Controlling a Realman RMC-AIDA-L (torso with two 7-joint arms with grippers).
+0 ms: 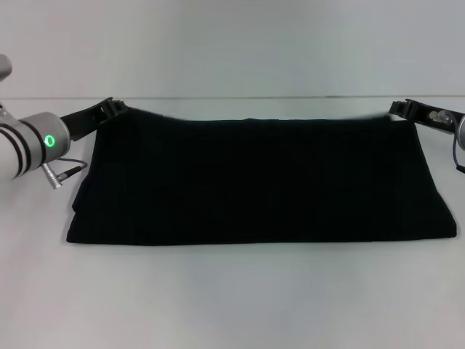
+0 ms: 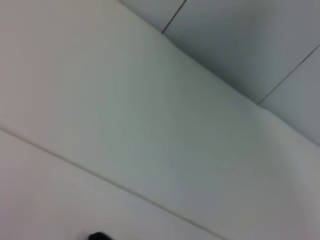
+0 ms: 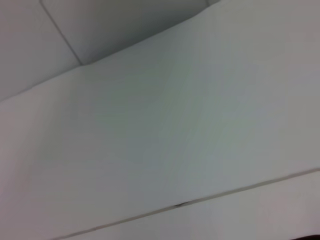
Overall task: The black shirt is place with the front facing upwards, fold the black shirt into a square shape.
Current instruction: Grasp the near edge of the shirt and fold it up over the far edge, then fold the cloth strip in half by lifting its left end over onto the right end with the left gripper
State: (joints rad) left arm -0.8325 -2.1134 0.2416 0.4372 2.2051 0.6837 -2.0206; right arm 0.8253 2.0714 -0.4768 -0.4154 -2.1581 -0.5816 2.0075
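Black shirt (image 1: 261, 182) folded into a wide band on the white table (image 1: 232, 298), both grippers at its far corners.

Only the head view shows the shirt: near edge runs straight across the table, far edge dips between the two arms, no lettering or label visible on the upper side. Left gripper (image 1: 109, 109) reaches in low from the left, arm nearly flat to the table, tip touching the far-left corner. Right gripper (image 1: 408, 110) mirrors it at the far-right corner, wrist cut off by the frame edge. Jaw state on either: nearly closed, black fingers merge with black cloth. Both wrist views show just pale wall and seam lines; left wrist view has a small dark blob at its edge, unidentifiable.
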